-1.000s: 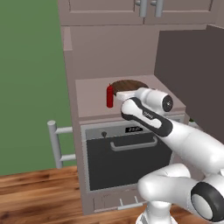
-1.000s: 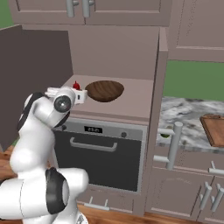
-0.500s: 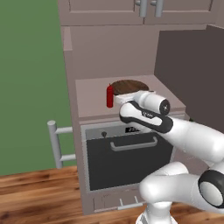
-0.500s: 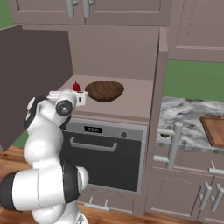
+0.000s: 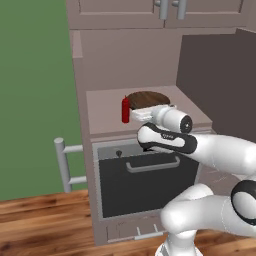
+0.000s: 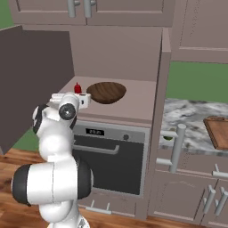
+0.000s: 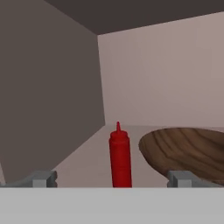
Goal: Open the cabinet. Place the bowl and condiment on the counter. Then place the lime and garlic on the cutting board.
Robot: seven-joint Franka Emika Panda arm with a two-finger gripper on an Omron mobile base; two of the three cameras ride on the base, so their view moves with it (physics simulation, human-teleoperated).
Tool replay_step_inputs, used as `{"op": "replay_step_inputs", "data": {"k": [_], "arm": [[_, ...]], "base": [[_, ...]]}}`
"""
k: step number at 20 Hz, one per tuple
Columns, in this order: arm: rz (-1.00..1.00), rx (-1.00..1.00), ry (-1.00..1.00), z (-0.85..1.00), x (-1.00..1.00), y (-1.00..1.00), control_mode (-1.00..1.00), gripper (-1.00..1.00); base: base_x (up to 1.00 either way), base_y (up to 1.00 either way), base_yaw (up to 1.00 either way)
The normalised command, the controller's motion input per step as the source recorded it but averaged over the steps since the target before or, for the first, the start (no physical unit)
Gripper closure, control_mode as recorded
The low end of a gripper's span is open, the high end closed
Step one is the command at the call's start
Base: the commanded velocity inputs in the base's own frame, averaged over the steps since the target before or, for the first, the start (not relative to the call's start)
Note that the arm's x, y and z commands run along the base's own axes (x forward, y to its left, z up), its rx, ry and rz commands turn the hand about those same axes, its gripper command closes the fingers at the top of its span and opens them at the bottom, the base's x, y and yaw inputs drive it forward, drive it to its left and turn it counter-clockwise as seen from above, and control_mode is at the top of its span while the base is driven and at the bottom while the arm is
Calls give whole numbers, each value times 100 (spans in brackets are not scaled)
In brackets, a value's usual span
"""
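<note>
We line up gripper (image 7: 111, 181), fingers spread and empty, at open cabinet's (image 6: 35, 80) shelf. Condiment (image 7: 120, 156) stands upright dead ahead between fingertips, ready for grasp. Bowl (image 7: 188, 151) sits just right, slightly farther.

You had flat, even rendered light across both base views, bright with no glare and no blur. Edges stayed sharp right to the corners, no bending. Inside the cabinet (image 7: 65, 87) the hand view ran dimmer, its ceiling darkest, and the condiment (image 7: 120, 157) threw no clear shadow.
</note>
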Motion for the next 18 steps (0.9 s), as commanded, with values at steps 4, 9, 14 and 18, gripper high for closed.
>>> {"op": "replay_step_inputs", "data": {"k": [4, 9, 14, 18], "arm": [[0, -2, 0, 0, 18, 6, -100, -100], [0, -2, 0, 0, 19, 9, -100, -100], [0, -3, 0, 0, 19, 12, -100, -100], [0, -2, 0, 0, 18, 12, -100, -100]], "base": [[0, 0, 0], [0, 0, 0], [0, 0, 0], [0, 0, 0]]}}
